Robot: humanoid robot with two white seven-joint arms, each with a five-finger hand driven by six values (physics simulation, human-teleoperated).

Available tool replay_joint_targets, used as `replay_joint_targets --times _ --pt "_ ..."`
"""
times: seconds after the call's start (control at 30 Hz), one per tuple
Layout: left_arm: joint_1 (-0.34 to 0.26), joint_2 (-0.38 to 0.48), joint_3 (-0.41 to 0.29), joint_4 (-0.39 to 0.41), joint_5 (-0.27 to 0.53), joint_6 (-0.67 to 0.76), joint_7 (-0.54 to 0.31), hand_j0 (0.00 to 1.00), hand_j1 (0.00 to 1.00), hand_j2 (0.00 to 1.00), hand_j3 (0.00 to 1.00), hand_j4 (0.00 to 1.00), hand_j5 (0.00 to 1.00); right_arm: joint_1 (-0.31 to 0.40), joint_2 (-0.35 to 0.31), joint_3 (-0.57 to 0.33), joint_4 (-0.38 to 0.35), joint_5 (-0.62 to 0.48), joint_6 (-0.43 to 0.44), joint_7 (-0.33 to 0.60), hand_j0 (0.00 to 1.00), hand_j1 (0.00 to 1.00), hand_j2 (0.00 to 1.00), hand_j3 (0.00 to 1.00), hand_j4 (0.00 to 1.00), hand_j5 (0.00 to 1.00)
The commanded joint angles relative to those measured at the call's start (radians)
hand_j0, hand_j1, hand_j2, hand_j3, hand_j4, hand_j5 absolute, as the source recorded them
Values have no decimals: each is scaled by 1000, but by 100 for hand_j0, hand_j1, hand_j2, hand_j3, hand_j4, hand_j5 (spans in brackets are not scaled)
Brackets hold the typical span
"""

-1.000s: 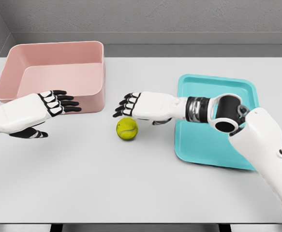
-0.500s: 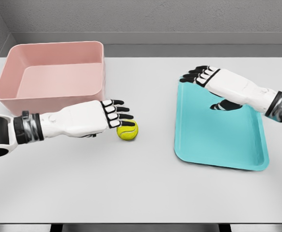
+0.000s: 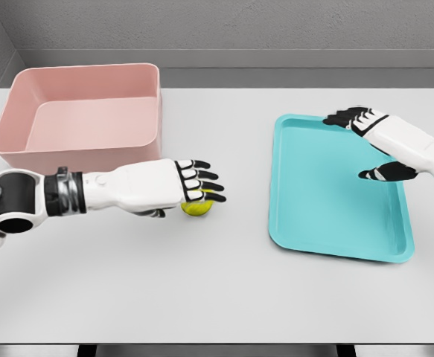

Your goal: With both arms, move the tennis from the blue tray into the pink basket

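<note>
A yellow-green tennis ball (image 3: 196, 207) lies on the white table between the pink basket (image 3: 83, 119) and the blue tray (image 3: 336, 186). My left hand (image 3: 198, 184) reaches over the ball from the left, fingers spread open and covering its top; only the ball's lower part shows. Whether the palm touches the ball I cannot tell. My right hand (image 3: 358, 119) hovers open over the tray's far right corner, holding nothing. The tray has nothing on it.
The pink basket stands at the table's back left with nothing inside. The white table (image 3: 217, 282) stretches out in front of the ball and tray. A grey wall runs behind the table.
My left hand has moved right from beside the basket until it is over the ball. My right hand has pulled back from the ball to the tray's far right. The ball has stayed put.
</note>
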Motion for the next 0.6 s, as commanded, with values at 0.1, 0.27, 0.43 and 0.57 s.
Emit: replay_joint_targets --times 0.1,0.27,0.43,0.57 --pt "-17 -21 -37 42 58 1 0 100 100 100 100 100 100 0 6 -21 8 -9 3 -1 100 100 100 100 100 100" --pt "-40 -47 -72 96 86 1 0 100 100 100 100 100 100 5 6 -21 12 -9 3 -1 100 100 100 100 100 100" --pt "-60 -64 -101 139 103 1 0 100 100 100 100 100 100 6 5 -21 28 -11 3 -1 100 100 100 100 100 100" --pt "-67 -83 -104 176 101 1 0 100 100 100 100 100 100 6 5 -21 27 -11 3 -1 100 100 100 100 100 100"
